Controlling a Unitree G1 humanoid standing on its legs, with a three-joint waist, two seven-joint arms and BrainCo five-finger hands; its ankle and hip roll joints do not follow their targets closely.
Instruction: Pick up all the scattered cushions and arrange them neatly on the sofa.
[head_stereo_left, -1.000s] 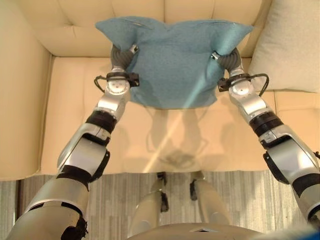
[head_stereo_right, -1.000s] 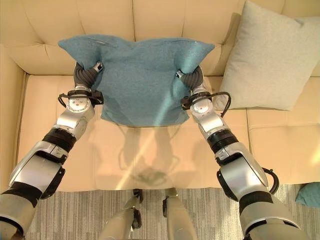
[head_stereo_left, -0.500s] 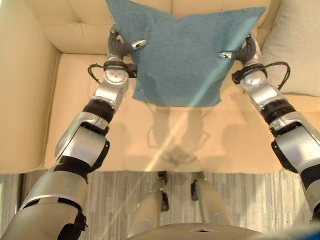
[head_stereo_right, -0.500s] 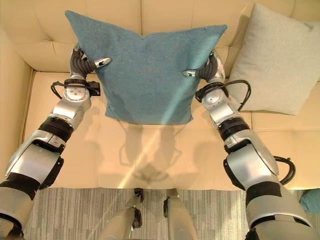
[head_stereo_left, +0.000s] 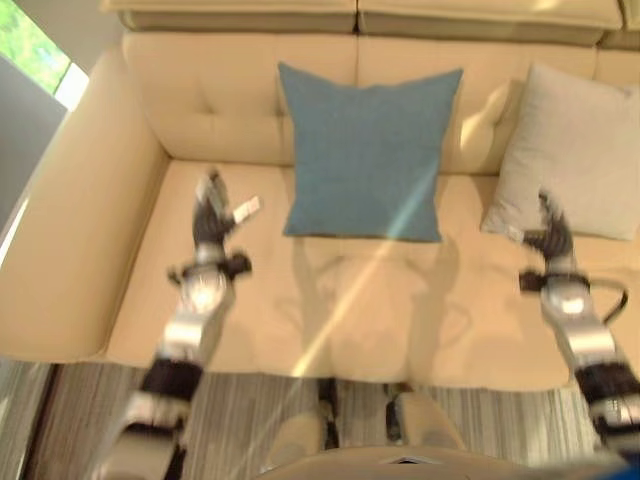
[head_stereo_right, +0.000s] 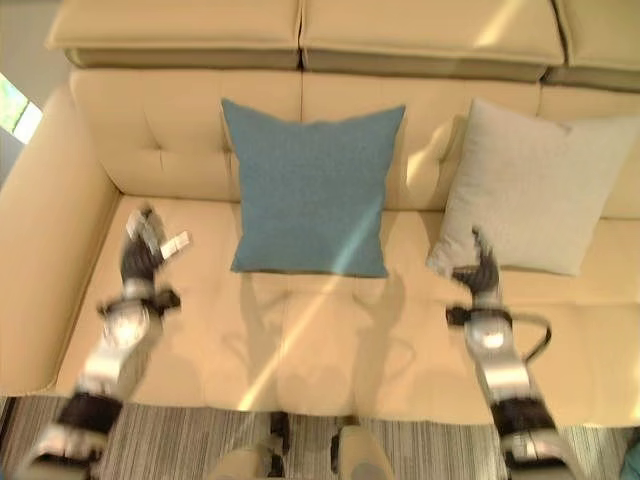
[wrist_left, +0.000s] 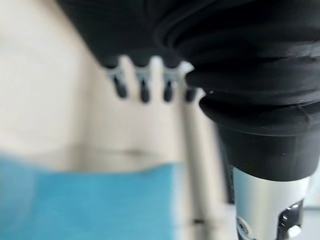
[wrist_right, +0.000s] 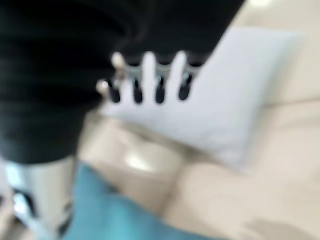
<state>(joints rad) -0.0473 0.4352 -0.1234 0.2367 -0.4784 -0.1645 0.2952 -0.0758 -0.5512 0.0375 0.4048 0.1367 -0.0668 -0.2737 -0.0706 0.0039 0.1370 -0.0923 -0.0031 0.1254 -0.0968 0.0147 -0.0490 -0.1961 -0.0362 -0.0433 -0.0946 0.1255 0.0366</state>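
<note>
Teal cushion (head_stereo_right: 312, 190) stands propped against my sofa (head_stereo_right: 180, 110) beside the grey cushion (head_stereo_right: 535, 190), both hands (head_stereo_right: 143, 250) (head_stereo_right: 478, 272) spread and empty; next I judge another pickup, off the floor.

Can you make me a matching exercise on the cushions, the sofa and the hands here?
Things:
1. square teal fabric cushion
2. pale grey square cushion
3. left hand
4. right hand

States:
A. open, just in front of the grey cushion
B. upright against the middle of the cream sofa back
C. open, over the seat beside the armrest
D. leaning on the backrest, robot's right

Pairs: 1-B, 2-D, 3-C, 4-A
</note>
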